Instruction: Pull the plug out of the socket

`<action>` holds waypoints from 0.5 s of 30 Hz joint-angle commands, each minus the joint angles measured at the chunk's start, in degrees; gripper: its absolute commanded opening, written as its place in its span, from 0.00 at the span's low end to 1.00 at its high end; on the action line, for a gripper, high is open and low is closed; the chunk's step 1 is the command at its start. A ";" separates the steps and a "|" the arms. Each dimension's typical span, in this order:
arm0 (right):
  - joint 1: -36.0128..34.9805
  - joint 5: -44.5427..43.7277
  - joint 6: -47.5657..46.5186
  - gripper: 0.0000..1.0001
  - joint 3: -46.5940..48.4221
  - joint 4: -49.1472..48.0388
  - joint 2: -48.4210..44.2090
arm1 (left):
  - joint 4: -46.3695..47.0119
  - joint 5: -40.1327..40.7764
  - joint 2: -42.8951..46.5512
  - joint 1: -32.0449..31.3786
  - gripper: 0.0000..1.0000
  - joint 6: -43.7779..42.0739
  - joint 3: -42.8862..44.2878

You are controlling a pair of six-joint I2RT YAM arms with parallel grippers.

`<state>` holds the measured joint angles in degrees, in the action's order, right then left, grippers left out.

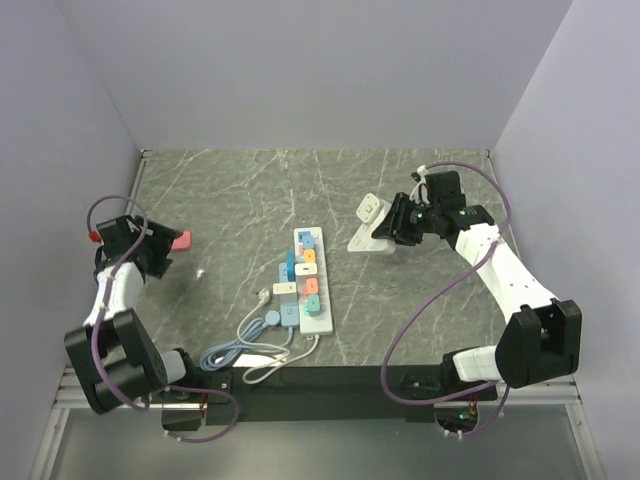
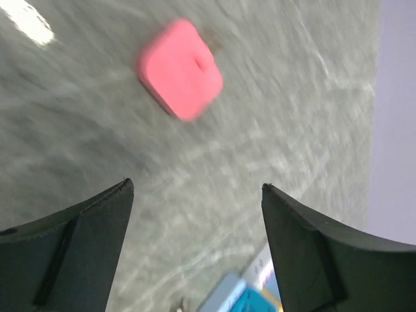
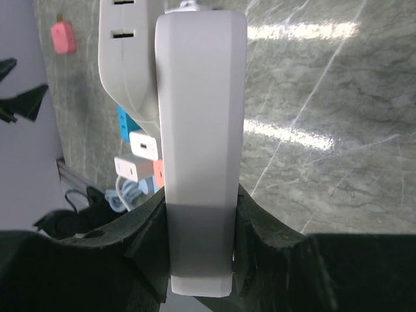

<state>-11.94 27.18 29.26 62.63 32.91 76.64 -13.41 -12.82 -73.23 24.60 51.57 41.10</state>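
Observation:
The socket (image 1: pixel 312 285), a long white strip with several coloured plugs in it, lies at mid-table. One corner of it shows low in the left wrist view (image 2: pixel 242 296). A pink plug (image 1: pixel 181 240) lies loose on the table at the far left, apart from the strip. My left gripper (image 1: pixel 158 250) hovers just short of that plug (image 2: pixel 181 68), open, with nothing between its fingers (image 2: pixel 84 240). My right gripper (image 1: pixel 393 228) is shut on a white outlet block (image 3: pixel 201 130), tipped up off the table. Beside the block is a white piece with slot pairs (image 3: pixel 127 58).
Coiled blue and white cords (image 1: pixel 255 345) lie in front of the strip, near the black base rail (image 1: pixel 320 385). Grey walls close in the left, back and right sides of the marble tabletop (image 1: pixel 240 200).

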 commanded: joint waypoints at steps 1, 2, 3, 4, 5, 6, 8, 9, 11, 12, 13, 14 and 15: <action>0.43 6.81 -5.16 0.00 2.76 -0.13 0.96 | 5.10 -11.66 6.95 -3.39 0.84 -4.63 -2.42; 0.34 9.01 -6.65 0.00 3.19 0.92 2.79 | 7.41 -16.14 7.66 -4.98 0.84 -5.16 -2.60; 0.34 13.73 -8.23 0.00 4.33 3.54 3.68 | 9.87 -22.88 7.58 -6.91 0.84 -6.64 -2.52; 0.08 14.82 -11.03 0.00 4.78 4.79 4.47 | 11.72 -25.04 7.23 -11.55 0.83 -7.79 -0.95; -0.01 15.53 -12.02 0.00 5.04 5.58 5.09 | 12.44 -26.28 6.70 -14.03 0.84 -10.76 0.20; -0.18 16.23 -14.12 0.00 5.83 7.50 5.10 | 12.96 -30.38 5.22 -16.49 0.84 -12.27 1.42; -0.62 16.33 -15.01 0.00 6.36 8.58 5.10 | 16.29 -34.53 3.11 -22.12 0.84 -14.99 5.20; -0.80 17.37 -15.10 0.00 6.36 8.67 4.92 | 17.01 -38.47 0.75 -23.62 0.84 -15.79 7.91; -1.58 18.87 -15.54 0.00 6.36 8.93 5.01 | 18.50 -41.13 -1.90 -27.66 0.84 -16.85 10.74; -2.11 19.83 -16.41 0.00 6.71 9.71 5.01 | 18.85 -41.93 -4.70 -28.63 0.84 -17.64 13.36; -2.64 21.06 -16.86 0.00 6.80 9.98 5.10 | 19.29 -44.02 -6.29 -30.64 0.84 -17.99 14.78; -4.30 21.51 -17.21 0.00 6.98 10.51 5.01 | 20.34 -45.18 -7.79 -31.53 0.84 -17.91 16.19; -5.18 21.69 -18.08 0.00 7.15 10.86 4.92 | 20.87 -46.32 -10.85 -32.67 0.84 -17.82 18.90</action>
<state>-14.11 43.03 14.85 66.26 42.35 82.96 2.22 -50.35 -79.72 -5.58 37.06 54.41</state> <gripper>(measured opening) 0.421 0.838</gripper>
